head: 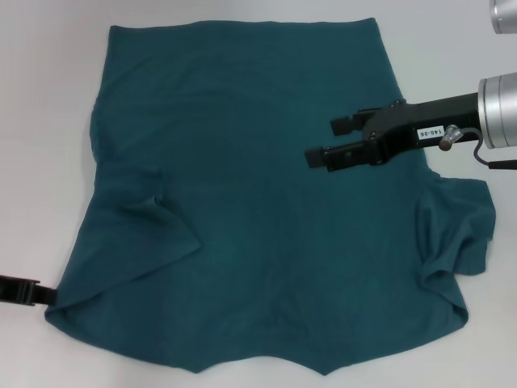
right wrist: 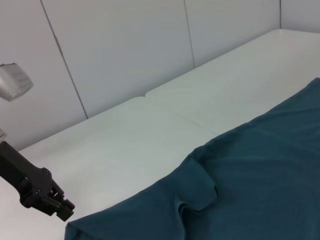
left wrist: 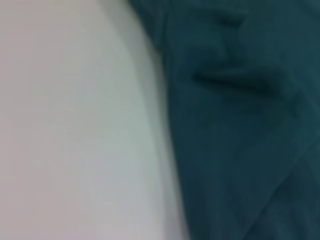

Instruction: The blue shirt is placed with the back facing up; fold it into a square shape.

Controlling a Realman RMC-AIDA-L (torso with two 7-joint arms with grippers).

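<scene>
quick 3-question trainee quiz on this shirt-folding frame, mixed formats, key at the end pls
1. True or false: the blue shirt is already folded into a square.
2. Which gripper hovers over the shirt's body? A) left gripper B) right gripper
3. Fill in: the left gripper sits at the shirt's near-left ____.

Key:
1. False. It lies mostly spread on the white table, with the left sleeve folded inward and the right sleeve bunched at the edge.
2. B. Its jaws are open.
3. Corner.

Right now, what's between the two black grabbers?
Only the blue shirt, seen in the head view, lies between the left gripper and the open right gripper.
</scene>
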